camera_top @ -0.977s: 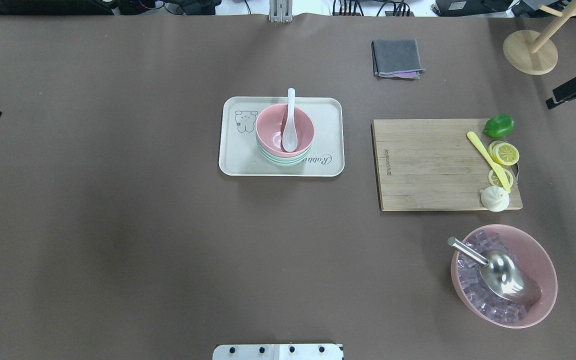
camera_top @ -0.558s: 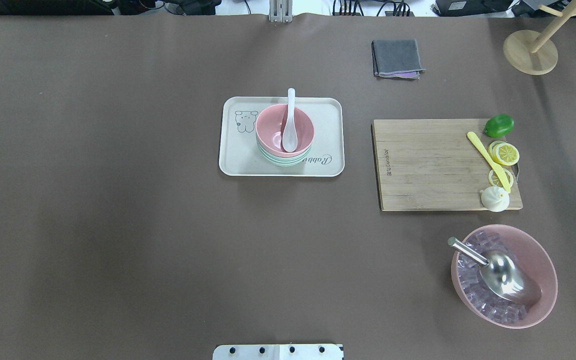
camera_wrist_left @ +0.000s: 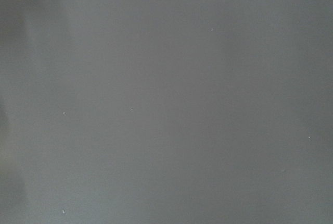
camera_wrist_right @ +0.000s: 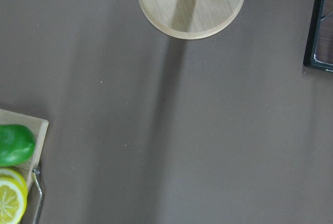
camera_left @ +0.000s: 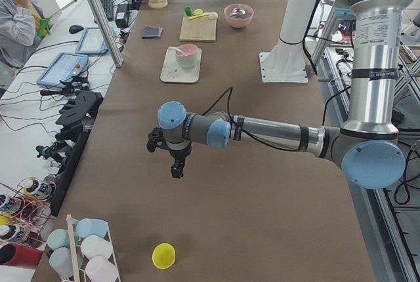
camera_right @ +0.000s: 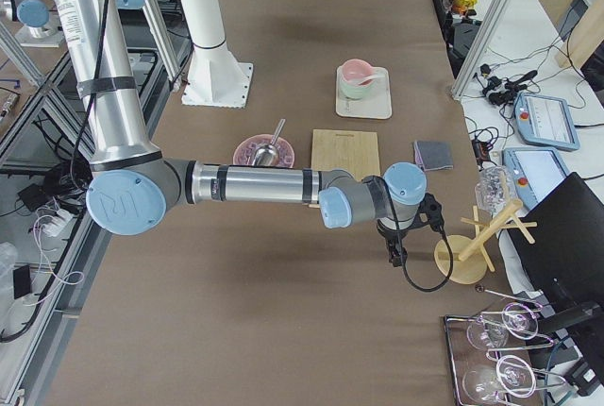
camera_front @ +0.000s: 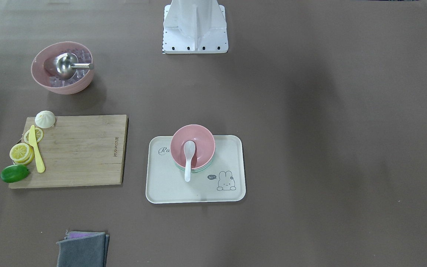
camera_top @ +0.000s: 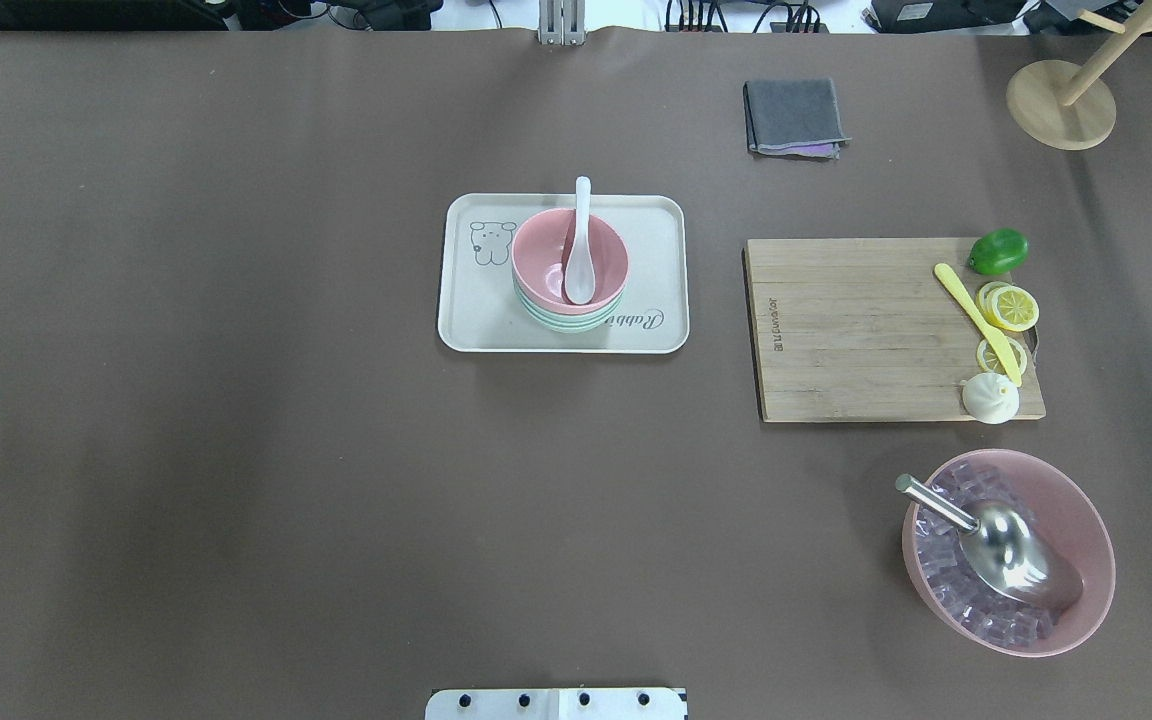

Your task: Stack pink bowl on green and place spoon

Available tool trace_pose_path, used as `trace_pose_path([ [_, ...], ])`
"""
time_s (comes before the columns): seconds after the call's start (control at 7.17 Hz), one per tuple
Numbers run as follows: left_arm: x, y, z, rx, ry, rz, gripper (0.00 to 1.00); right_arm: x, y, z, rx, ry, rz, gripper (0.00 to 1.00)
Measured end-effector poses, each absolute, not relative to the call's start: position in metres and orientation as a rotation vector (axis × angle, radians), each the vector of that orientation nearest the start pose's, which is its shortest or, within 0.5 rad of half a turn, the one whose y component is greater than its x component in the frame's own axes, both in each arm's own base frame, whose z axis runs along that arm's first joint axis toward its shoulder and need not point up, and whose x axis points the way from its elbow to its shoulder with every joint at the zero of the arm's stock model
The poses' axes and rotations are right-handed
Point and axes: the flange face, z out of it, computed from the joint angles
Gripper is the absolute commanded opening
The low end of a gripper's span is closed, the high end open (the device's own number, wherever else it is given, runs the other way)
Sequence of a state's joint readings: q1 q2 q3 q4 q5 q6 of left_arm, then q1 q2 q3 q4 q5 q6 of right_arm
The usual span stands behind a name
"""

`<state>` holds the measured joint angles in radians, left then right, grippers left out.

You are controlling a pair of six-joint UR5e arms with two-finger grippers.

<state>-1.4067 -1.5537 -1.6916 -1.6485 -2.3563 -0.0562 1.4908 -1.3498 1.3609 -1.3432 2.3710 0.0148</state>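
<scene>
The pink bowl (camera_top: 569,262) sits nested in the green bowl (camera_top: 566,320), whose rim shows just beneath it. The spoon (camera_top: 579,250) lies inside, scoop end down, with its handle leaning out over the far rim. The stack stands on a tray (camera_top: 466,325) near the middle of the table (camera_top: 236,450), so the task looks finished

The left tool (camera_left: 176,165) hangs over bare table, well apart from the tray. The right tool (camera_right: 394,253) hangs near a wooden stand (camera_top: 1061,105). Only the side cameras show them, but their fingers are wide apart; neither seems to carry anything

The weak point is the overhanging handle. An arm sweeping low across the tray could catch it and flip the spoon out, or push the stack askew. The right arm could also clip the stand or the cutting board (camera_top: 856,330) beside it

The table is flat, matt and brown, with plenty of open room around the tray. Beyond it, desks hold tablets and cables, and a seated person (camera_left: 16,13) watches from the far side
</scene>
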Motion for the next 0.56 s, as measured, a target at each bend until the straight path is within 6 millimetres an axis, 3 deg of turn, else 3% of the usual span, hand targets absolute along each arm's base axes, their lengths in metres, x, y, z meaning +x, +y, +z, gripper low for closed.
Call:
trace_pose_path([
  [0.14,0.019,-0.499,0.598,0.087,0.800,0.165,0.98,0.018,-0.612,0.603,0.175,-0.800,-0.145,1.00],
  [0.56,0.019,-0.505,0.589,0.098,0.805,0.155,0.98,0.026,-0.619,0.592,0.169,-0.773,-0.125,1.00],
])
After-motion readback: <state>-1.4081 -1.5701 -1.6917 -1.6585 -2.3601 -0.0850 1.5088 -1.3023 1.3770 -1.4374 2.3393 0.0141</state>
